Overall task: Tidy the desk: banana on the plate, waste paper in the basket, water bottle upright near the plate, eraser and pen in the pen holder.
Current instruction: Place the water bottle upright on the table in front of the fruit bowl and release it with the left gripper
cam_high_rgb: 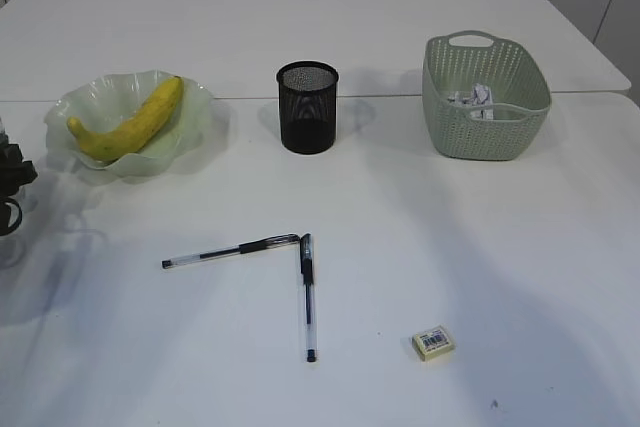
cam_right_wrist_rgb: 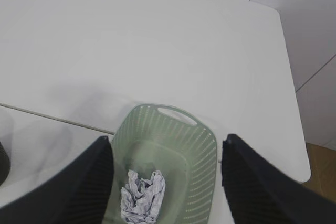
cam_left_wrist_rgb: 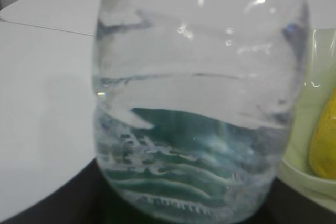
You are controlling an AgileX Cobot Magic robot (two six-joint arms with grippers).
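banana and paper sorted, pens and eraser left

from the exterior view, the banana (cam_high_rgb: 130, 123) lay in the plate (cam_high_rgb: 195, 107), crumpled waste paper (cam_high_rgb: 473, 100) sat in the basket (cam_high_rgb: 487, 132), and two pens (cam_high_rgb: 307, 292) and the eraser (cam_high_rgb: 433, 343) lay on the desk (cam_high_rgb: 520, 277), apart from the pen holder (cam_high_rgb: 307, 107).

on the left wrist, the water bottle (cam_left_wrist_rgb: 199, 98) filled the view between the jaws, seemingly held, just beside the plate.

on the right wrist, the right gripper (cam_right_wrist_rgb: 165, 182) hung wide and empty back from the basket.
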